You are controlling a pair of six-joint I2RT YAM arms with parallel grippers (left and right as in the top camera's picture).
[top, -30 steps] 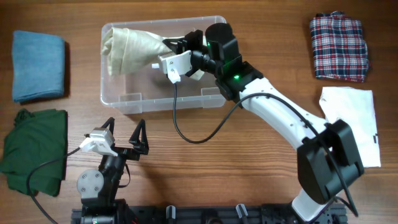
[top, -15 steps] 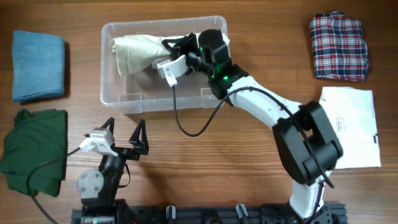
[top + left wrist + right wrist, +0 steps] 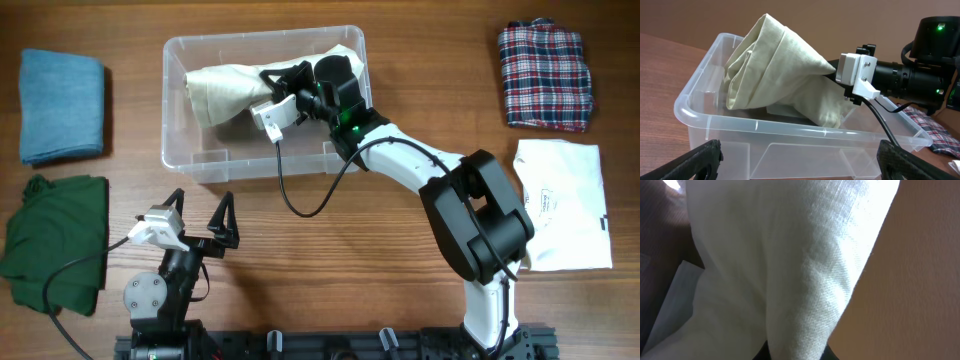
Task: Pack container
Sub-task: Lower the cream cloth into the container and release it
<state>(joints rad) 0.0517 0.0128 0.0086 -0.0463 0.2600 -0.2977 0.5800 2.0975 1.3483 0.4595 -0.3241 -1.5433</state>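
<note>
Right fingers [image 3: 272,73] clamped on cream cloth [image 3: 225,85], cloth inside container [image 3: 175,150]; left fingers [image 3: 227,214] spread wide

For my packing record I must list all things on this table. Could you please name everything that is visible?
container: 1, clear, top centre of the table
cream cloth: 1, cream, in the container
blue cloth: 1, blue, top left
green cloth: 1, dark green, below the blue cloth
plaid cloth: 1, red and blue check, top right
white cloth: 1, white, below the plaid cloth
table: 1, brown wood
left fingers: black, open, empty, near front edge
right fingers: black, shut on the cream cloth, inside the container
</note>
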